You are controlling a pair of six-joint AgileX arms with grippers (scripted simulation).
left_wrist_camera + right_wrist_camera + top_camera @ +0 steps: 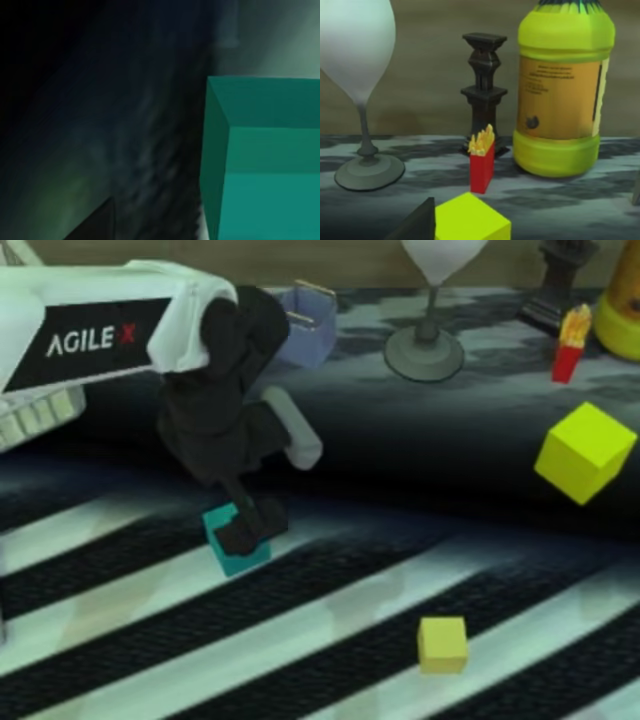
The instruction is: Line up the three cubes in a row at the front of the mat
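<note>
The teal cube (228, 552) sits on the striped mat (330, 640) near its rear edge, left of centre. My left gripper (248, 528) hangs straight over it, open; in the left wrist view the teal cube (265, 165) looms close, well apart from the one finger (95, 225) that shows. Toward the mat's front right lies the small pale yellow cube (442, 644). The large lime-yellow cube (585, 452) rests on the dark cloth at the right, behind the mat. My right arm is outside the top view; one finger (420, 222) of its open gripper shows, with the lime cube (470, 220) beyond it.
Along the back stand a blue basket (305, 320), a wine glass (428, 340), a dark pedestal (560, 280), a red fries carton (568, 345) and a yellow bottle (620, 310). The dark mottled cloth (420, 440) lies between them and the mat.
</note>
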